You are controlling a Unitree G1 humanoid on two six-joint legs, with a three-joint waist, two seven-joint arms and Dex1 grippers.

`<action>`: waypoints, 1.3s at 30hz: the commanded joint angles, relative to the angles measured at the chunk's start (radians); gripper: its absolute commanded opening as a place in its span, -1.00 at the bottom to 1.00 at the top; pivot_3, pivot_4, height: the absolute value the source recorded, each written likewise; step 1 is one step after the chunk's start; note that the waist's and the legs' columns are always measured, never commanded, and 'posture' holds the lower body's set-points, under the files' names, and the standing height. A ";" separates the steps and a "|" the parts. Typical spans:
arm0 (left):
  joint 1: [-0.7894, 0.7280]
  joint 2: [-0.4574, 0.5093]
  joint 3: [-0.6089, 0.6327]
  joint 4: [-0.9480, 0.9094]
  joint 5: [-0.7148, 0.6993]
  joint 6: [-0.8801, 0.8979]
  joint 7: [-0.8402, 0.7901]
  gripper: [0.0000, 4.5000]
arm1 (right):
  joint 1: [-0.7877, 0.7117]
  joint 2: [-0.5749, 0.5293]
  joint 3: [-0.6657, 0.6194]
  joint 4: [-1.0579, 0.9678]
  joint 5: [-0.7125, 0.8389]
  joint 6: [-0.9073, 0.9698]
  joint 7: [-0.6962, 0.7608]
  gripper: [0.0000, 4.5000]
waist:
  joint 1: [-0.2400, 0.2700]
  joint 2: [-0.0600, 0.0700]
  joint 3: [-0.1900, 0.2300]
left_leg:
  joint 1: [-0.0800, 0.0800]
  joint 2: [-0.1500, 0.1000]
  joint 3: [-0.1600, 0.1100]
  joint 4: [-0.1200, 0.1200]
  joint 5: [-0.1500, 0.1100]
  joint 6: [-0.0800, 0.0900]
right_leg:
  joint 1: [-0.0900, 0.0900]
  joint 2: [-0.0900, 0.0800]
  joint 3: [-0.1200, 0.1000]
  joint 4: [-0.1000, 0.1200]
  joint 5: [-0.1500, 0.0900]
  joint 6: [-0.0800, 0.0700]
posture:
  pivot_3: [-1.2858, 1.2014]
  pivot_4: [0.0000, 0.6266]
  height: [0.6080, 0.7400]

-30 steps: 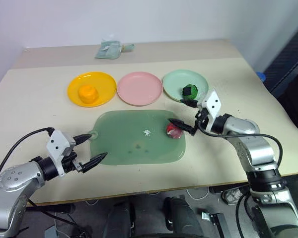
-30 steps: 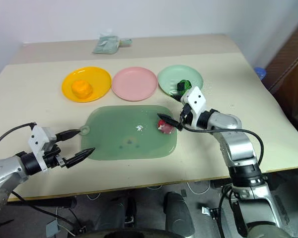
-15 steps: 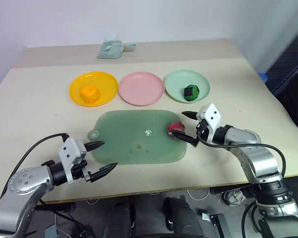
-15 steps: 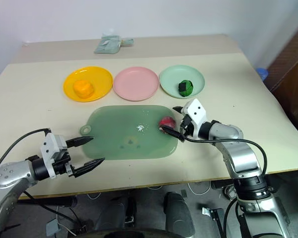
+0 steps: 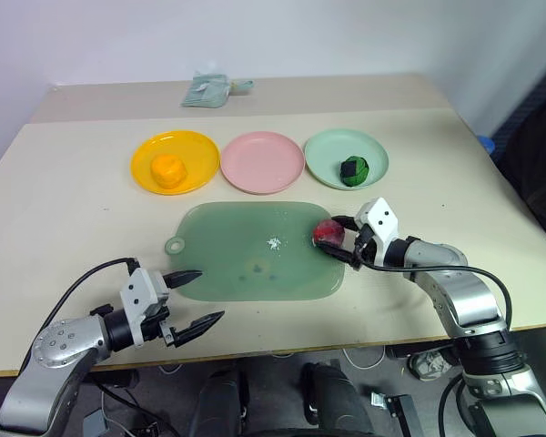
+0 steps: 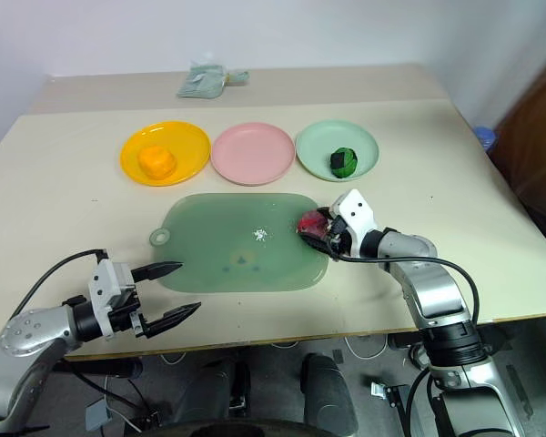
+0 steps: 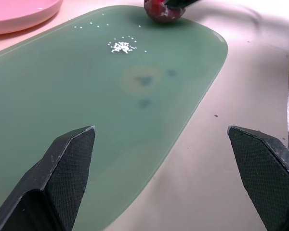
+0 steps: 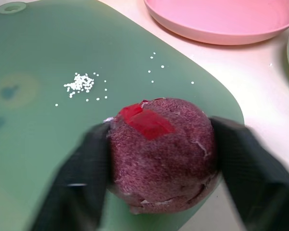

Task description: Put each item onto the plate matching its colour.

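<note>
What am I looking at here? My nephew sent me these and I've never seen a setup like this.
It is a humanoid robot with two arms, each ending in a two-fingered black gripper. Two pictures look down from cameras in its head; the other two come from a camera on each wrist. On the table lie a yellow plate holding an orange lump, a pink plate, a green plate holding a dark green lump, a translucent green board and a small packet. The right gripper is closing on a red lump at the board's edge. The left gripper hangs open near the table's front edge.
</note>
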 commanded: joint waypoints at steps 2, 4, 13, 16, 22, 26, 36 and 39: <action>-0.009 0.003 -0.003 -0.026 -0.001 -0.002 0.013 1.00 | -0.015 0.014 -0.024 -0.040 0.026 0.006 -0.013 -0.16 | 0.000 0.000 0.000 | 0.000 0.000 0.000 0.000 0.000 0.000 | 0.000 0.000 0.000 0.000 0.000 0.000 | 0.03 -0.52 1.00; -0.014 0.005 -0.004 -0.037 -0.003 0.009 0.023 1.00 | -0.023 0.020 -0.033 -0.049 0.040 0.016 -0.018 -0.16 | 0.000 0.000 0.000 | 0.000 0.000 0.000 0.000 0.000 0.000 | 0.000 0.000 0.000 0.000 0.000 0.000 | 0.03 -0.52 1.00; -0.048 0.012 0.027 -0.030 -0.010 0.043 0.067 1.00 | -0.253 0.174 -0.026 0.073 0.031 0.056 -0.168 -0.16 | -0.007 0.000 0.000 | 0.000 0.000 0.000 0.000 0.000 0.000 | 0.000 0.001 0.000 0.001 0.000 0.000 | 0.03 -0.52 1.00; -0.065 0.008 0.033 -0.019 -0.010 0.050 0.083 1.00 | -0.401 0.264 -0.009 0.275 -0.036 0.041 -0.276 -0.16 | -0.008 0.000 0.000 | 0.000 0.000 0.000 0.000 0.000 0.000 | -0.001 0.001 0.000 0.003 0.000 0.000 | 0.03 -0.52 1.00; -0.070 -0.001 0.033 -0.028 -0.009 0.057 0.107 1.00 | -0.676 0.400 -0.018 0.734 -0.105 -0.123 -0.354 -0.16 | -0.006 0.000 0.000 | -0.001 0.000 0.001 0.000 0.000 -0.001 | -0.002 0.001 0.000 0.003 0.000 0.001 | 0.03 -0.52 1.00; -0.031 -0.017 0.046 -0.071 -0.004 0.062 0.144 1.00 | -0.842 0.463 -0.028 1.064 -0.148 -0.265 -0.399 -0.16 | -0.024 0.001 0.000 | -0.001 0.000 0.002 0.000 0.000 -0.001 | -0.002 0.001 0.000 0.003 0.001 0.001 | 0.03 -0.52 1.00; 0.027 -0.031 0.075 -0.123 -0.011 0.067 0.202 1.00 | -0.897 0.484 -0.079 1.210 -0.150 -0.420 -0.330 0.99 | -0.034 0.001 0.001 | -0.001 0.001 0.000 -0.002 0.001 -0.001 | -0.002 0.000 0.000 0.003 0.001 0.001 | 0.03 -0.52 1.00; 0.015 -0.035 0.085 -0.133 -0.028 0.082 0.217 1.00 | -0.843 0.456 -0.065 1.134 -0.163 -0.464 -0.284 0.99 | -0.033 0.001 0.001 | -0.001 0.002 0.000 -0.002 0.001 -0.001 | -0.002 0.000 0.000 0.004 0.001 0.001 | 0.03 -0.52 1.00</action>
